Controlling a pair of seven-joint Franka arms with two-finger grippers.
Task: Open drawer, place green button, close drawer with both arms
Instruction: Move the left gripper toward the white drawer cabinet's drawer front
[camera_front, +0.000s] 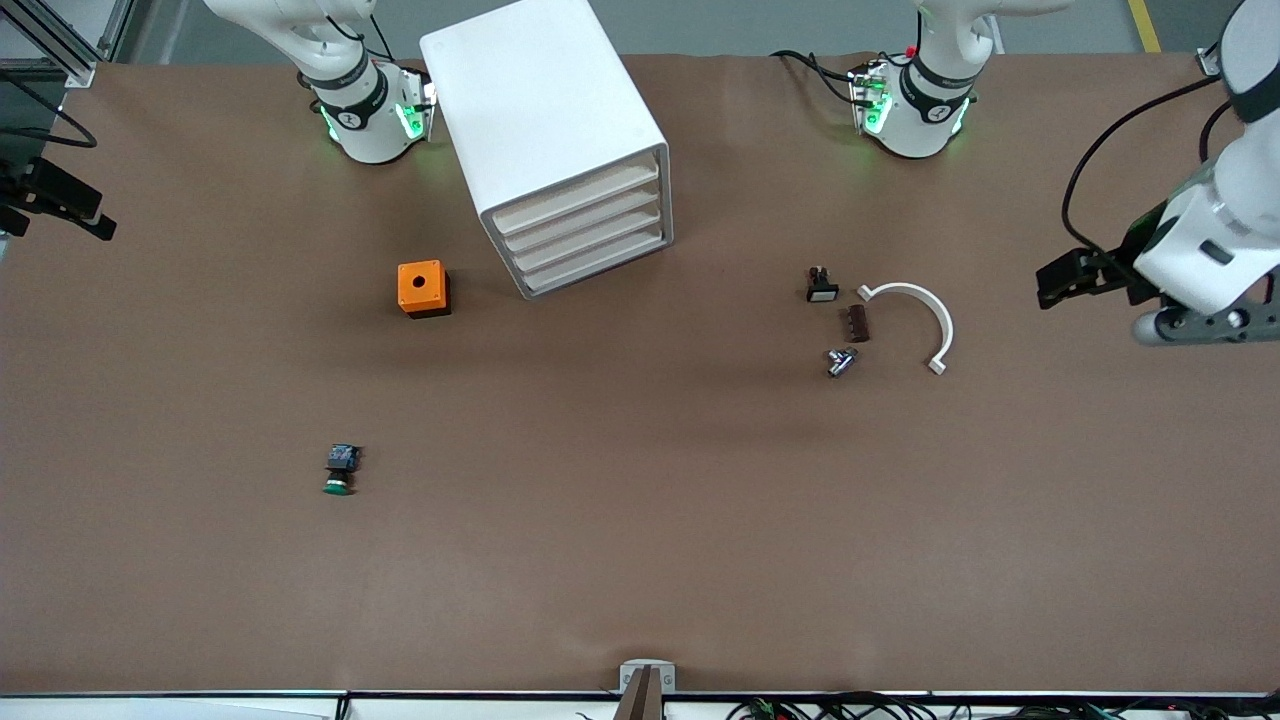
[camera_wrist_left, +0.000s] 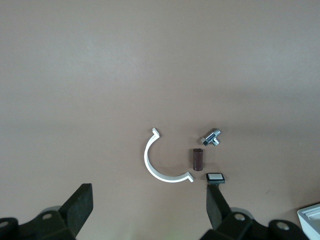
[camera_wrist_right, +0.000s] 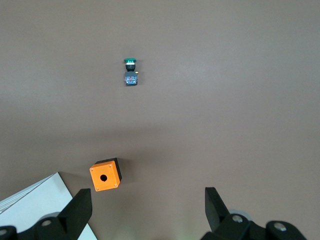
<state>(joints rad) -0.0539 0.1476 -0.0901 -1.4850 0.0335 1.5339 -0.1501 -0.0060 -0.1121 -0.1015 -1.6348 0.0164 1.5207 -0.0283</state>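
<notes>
Left gripper and right gripper both wide open and empty, nothing touched yet
Left gripper hangs over the left arm's end of the table, right gripper up at the right arm's end; all four drawers shut in the white cabinet, so pick one drawer, square the fingers to its pale front and pull straight out; the green-capped button lies on the table, nearer the front camera than the orange box, well apart from the cabinet; no brand, label or writing readable anywhere
</notes>
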